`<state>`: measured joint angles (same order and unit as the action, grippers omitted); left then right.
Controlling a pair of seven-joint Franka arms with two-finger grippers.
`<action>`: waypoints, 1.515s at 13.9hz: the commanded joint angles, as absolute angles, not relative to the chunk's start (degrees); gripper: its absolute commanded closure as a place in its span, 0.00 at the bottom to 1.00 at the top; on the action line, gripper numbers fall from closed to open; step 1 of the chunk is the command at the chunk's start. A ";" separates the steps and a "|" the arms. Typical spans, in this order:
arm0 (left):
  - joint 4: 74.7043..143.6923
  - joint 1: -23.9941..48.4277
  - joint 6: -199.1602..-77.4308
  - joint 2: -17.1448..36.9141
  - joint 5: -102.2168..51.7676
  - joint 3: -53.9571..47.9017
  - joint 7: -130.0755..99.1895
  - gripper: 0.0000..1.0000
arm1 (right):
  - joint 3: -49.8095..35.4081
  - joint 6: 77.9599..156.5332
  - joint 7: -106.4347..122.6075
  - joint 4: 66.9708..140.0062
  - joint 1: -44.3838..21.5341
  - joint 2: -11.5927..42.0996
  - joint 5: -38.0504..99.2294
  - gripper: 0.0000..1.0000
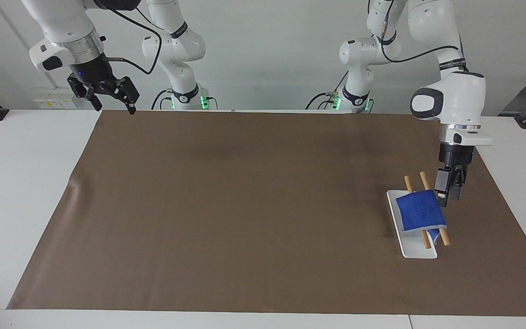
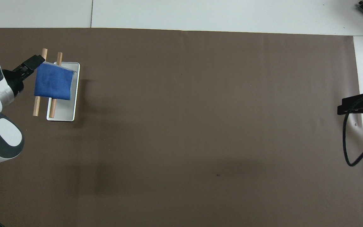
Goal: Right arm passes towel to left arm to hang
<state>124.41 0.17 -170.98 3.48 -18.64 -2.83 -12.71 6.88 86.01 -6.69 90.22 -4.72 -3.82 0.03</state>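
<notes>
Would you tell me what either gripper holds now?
Nothing: the towel hangs over the rack's wooden rods, free of the open left gripper.

Towel point(image 1: 419, 211): royal blue, pale edging. Rods point(image 1: 423, 180): tan, perhaps wood. Tray point(image 1: 418, 251): white. Mat point(image 1: 244, 205): plain brown.

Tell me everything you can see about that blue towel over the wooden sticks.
The towel is a small royal-blue cloth with pale stitched edging, soft-looking. It lies draped across two wooden rods above a white tray, at the left arm's end of the table, one end hanging down past the outer rod. The left gripper, open, hovers close beside the towel's edge; whether it touches the cloth cannot be told.
</notes>
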 commanded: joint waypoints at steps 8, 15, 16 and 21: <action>107.96 7.47 -141.93 -0.44 -8.99 -2.02 -1.85 0.00 | 5.89 86.84 -6.06 92.11 -4.31 -5.10 -1.14 0.00; 90.47 6.68 -109.74 0.70 0.87 -2.02 -0.09 0.00 | 5.89 84.55 -3.08 89.47 -4.13 -3.95 -3.78 0.00; 87.74 6.68 -104.82 0.88 1.84 -2.11 0.00 0.00 | 5.89 84.55 -3.08 89.47 -4.22 -3.96 -3.78 0.00; 84.99 6.85 -90.81 0.88 1.76 -2.02 0.00 0.00 | 5.98 83.85 -5.54 89.47 -3.78 -3.96 -0.09 0.00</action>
<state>87.21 6.96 -95.41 -0.39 0.81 -1.96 -0.88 6.55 85.16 -4.80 89.81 -4.81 -3.85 -1.53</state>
